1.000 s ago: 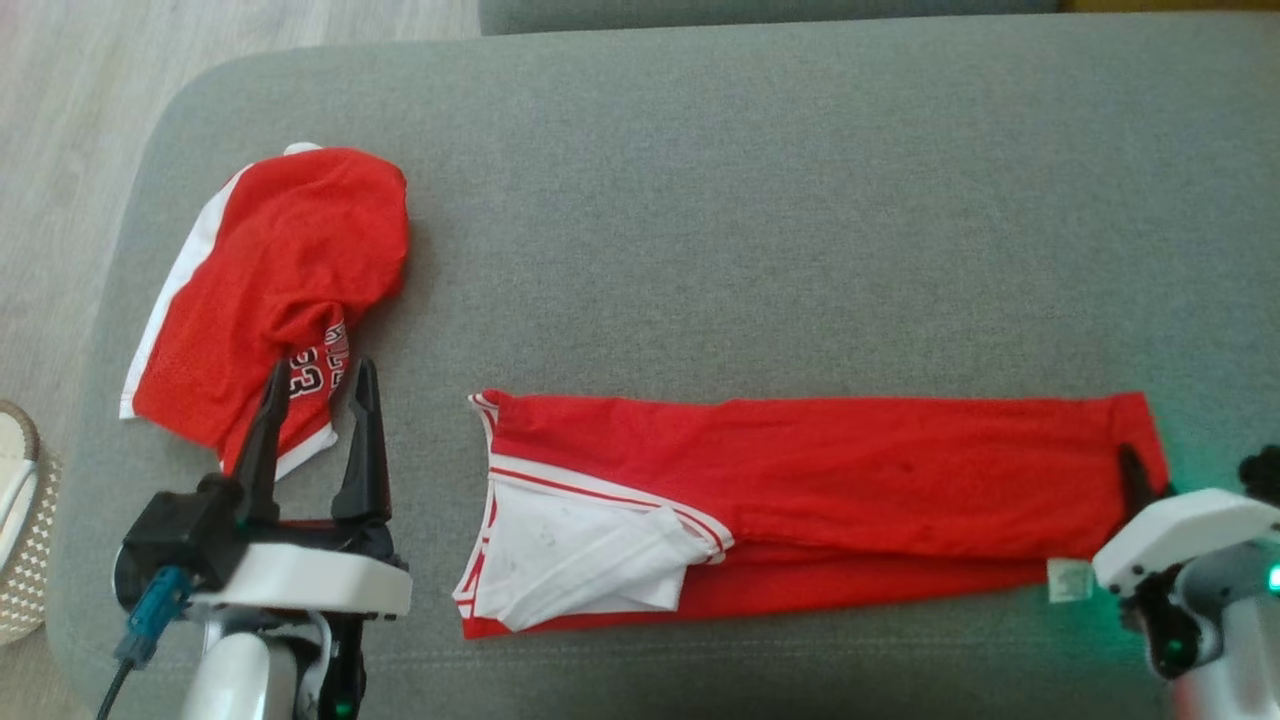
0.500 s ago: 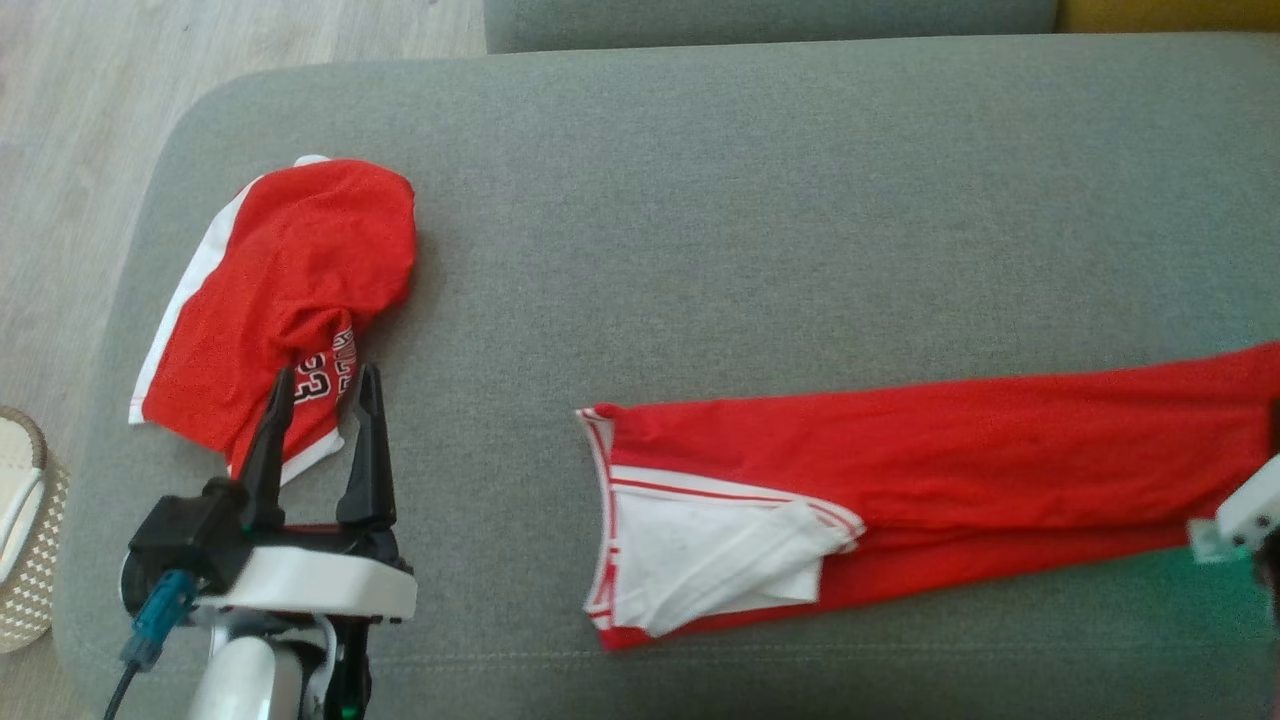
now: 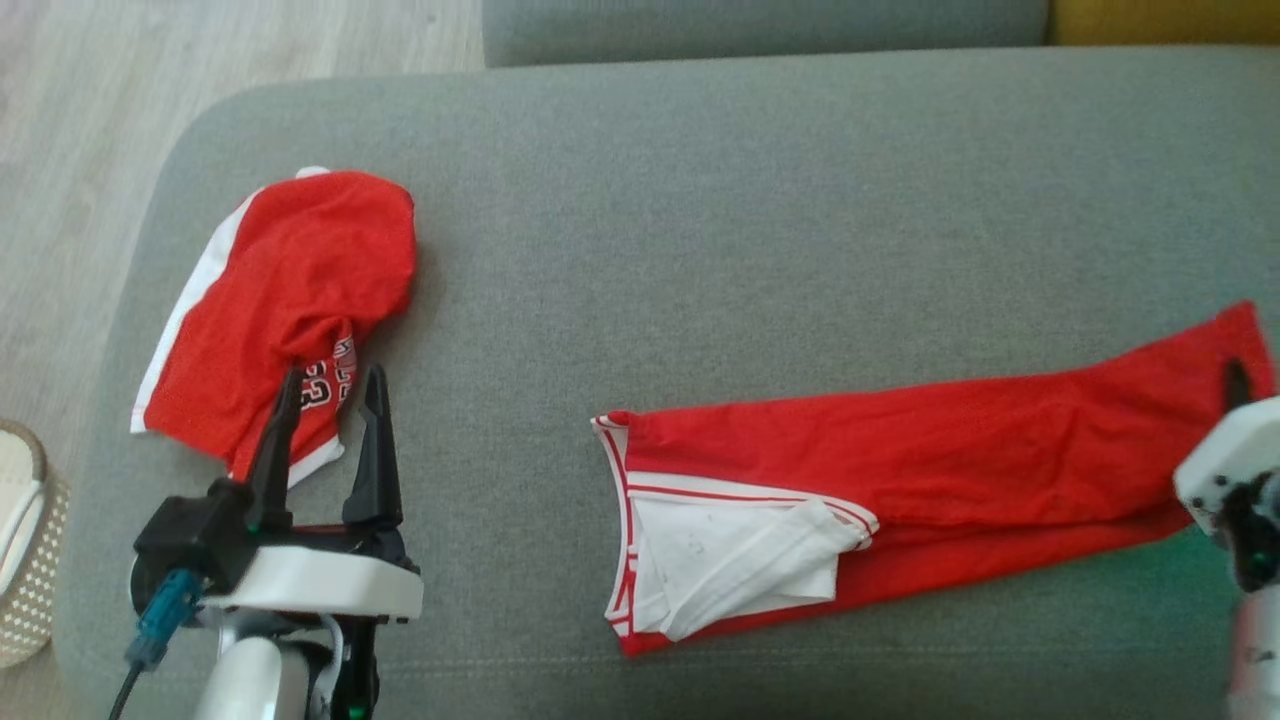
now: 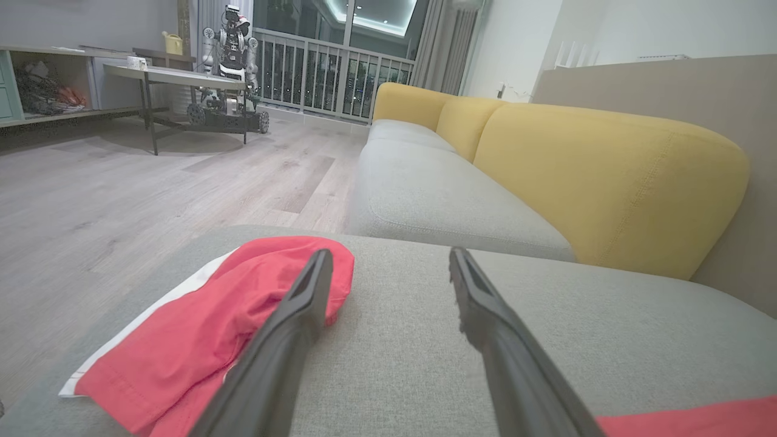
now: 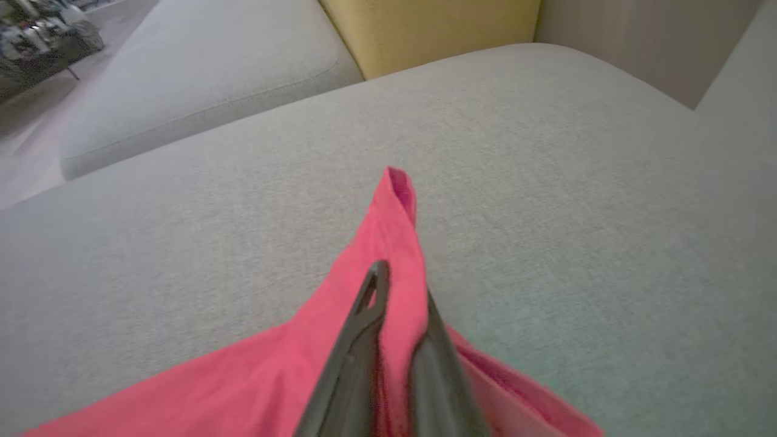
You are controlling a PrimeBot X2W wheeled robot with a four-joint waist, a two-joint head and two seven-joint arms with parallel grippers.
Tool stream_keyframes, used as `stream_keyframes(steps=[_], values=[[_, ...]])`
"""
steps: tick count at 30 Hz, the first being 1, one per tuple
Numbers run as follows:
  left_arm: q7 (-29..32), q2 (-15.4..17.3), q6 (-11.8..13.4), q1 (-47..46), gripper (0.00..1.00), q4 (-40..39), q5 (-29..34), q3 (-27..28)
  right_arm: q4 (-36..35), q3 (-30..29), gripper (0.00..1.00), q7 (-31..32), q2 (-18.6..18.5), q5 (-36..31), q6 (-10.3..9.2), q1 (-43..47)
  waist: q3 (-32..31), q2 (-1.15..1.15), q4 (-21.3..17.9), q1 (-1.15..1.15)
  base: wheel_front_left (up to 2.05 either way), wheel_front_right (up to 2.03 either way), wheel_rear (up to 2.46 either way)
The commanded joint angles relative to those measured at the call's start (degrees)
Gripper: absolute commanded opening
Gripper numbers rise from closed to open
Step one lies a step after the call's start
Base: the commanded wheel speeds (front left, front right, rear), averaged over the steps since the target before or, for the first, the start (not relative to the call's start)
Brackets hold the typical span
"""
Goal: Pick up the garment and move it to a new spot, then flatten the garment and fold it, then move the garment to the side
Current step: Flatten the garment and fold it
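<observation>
One long red garment [image 3: 900, 460] lies folded narrow, white inside showing.

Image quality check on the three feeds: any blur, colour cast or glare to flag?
Head view: soft overall, green cast on the couch cushion beside the right tool. Right wrist view: smeared, the edge of the long red garment and the tool's fingers fuzzy. Left wrist view: sharpest, left tool crisp, bright strip lights at the top.

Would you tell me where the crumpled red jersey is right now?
In the head view the jersey lies at the grey cushion's left end, directly ahead of the open left pincer.
</observation>
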Motion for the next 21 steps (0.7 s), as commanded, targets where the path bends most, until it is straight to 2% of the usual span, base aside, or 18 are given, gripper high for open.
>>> stream_keyframes(steps=[1, 12, 17, 21], values=[[-0.35, 0.17, 0.21, -1.29, 1.00, -1.73, -0.23, 1.82, -3.20, 2.60, 0.00, 1.04, 0.01, 1.29, -0.02, -0.42, -0.92, 0.00, -0.31, 0.00, 0.00, 0.00, 0.00], [-0.35, 0.17, 0.53, 0.79, 1.00, -1.57, -0.61, 2.39, -19.62, 16.45, 0.00, 13.20, 2.87, 13.05, -0.02, 8.02, -4.99, 0.00, -1.91, 0.00, 0.00, 0.00, 0.00], [-0.35, 0.17, 0.71, 1.28, 1.00, -1.53, -0.88, 2.11, -23.68, 22.51, 0.00, 15.32, 2.93, 25.03, -0.02, 11.09, -5.71, 0.00, -2.10, 0.00, 0.00, 0.00, 0.00], [-0.35, 0.17, 0.77, 1.53, 1.00, -1.42, -1.07, 1.77, -23.41, 26.80, 0.00, 14.56, 2.94, 35.08, -0.02, 12.36, -5.99, 0.00, -1.97, 0.00, 0.00, 0.00, 0.00]])
